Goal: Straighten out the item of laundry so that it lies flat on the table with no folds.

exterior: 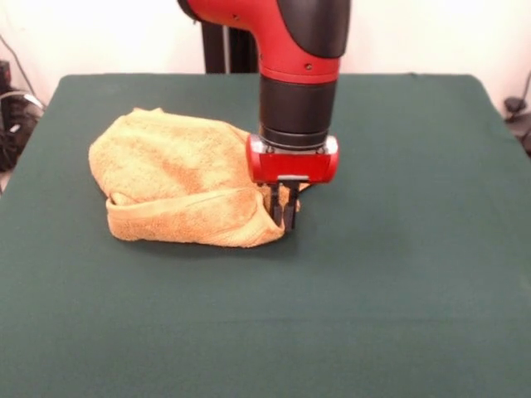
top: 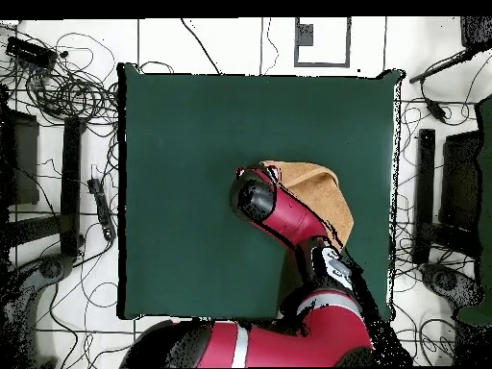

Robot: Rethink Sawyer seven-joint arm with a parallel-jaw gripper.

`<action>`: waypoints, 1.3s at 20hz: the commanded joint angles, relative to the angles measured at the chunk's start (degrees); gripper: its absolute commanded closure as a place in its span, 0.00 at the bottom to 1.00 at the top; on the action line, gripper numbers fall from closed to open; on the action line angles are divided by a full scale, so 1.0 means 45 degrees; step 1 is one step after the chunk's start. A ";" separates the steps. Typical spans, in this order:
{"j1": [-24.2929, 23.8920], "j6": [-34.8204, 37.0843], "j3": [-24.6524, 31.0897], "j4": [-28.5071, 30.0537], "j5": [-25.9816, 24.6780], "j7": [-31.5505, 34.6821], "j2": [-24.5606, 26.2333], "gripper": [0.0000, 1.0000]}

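While pincer [exterior: 283,217] pinches bunched towel [exterior: 178,178] edge, green table [exterior: 398,274] bare all around

Tangled black cables [top: 72,91] are strewn over the pale floor [top: 221,38] beside the table; dark stands [top: 423,192] are placed along both sides.

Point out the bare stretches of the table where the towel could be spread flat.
The dark green felt table is bare across the whole strip in front of the crumpled golden-orange terry towel and on the side beyond the red gripper. It is crowded only where the gripper meets the towel's edge.
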 commanded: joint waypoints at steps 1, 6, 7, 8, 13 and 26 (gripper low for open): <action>0.0449 0.0331 0.1851 0.0673 0.0886 0.4328 0.0674 1.00; 0.0550 0.0435 0.1839 0.0659 0.0804 0.4703 0.0586 1.00; 0.0540 0.0428 0.1862 0.0654 0.0774 0.4763 0.0583 1.00; 0.0547 0.0449 0.1851 0.0628 0.0751 0.4789 0.0591 1.00; 0.0465 0.0293 0.1950 0.0607 0.0659 0.4822 0.0665 1.00; 0.2631 0.2504 0.0585 0.0079 0.2270 0.5787 0.0171 1.00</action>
